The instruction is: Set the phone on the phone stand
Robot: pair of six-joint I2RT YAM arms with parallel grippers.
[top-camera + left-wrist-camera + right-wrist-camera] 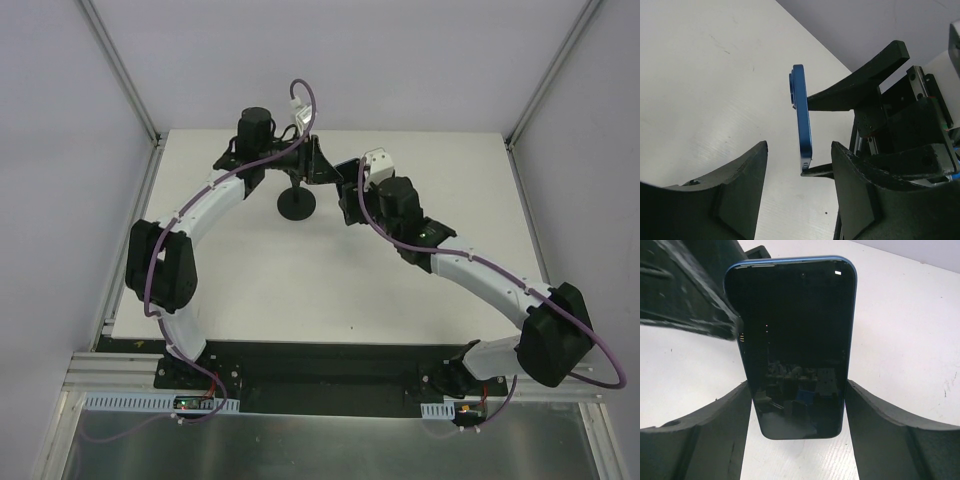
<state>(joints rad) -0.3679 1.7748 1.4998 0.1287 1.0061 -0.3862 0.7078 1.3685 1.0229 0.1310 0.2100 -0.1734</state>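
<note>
I am holding the phone (795, 340) in my right gripper (796, 384). Its two fingers are squeezing the phone's long sides, one on each side. The phone is standing up straight in the air above the white table (300, 285), and its dark glass is facing my right wrist camera. My left gripper (799, 145) is about half open. The phone's thin blue edge is sitting in the gap between those fingers, not touching either one. From the top I am seeing the phone stand (296, 206), with its round foot on the table and its thin post going up under my left gripper. So the phone is right by the top of the stand. The little holder on top is hiding under my left arm, and the phone is not in it yet. I think I am doing the part where the phone goes over to my left gripper. To do it well, I should hold the phone still and close my left fingers on it. The stand looks thin and tippy, so I should not bump the post. My right fingers should only let go when my left gripper holds the phone.
</note>
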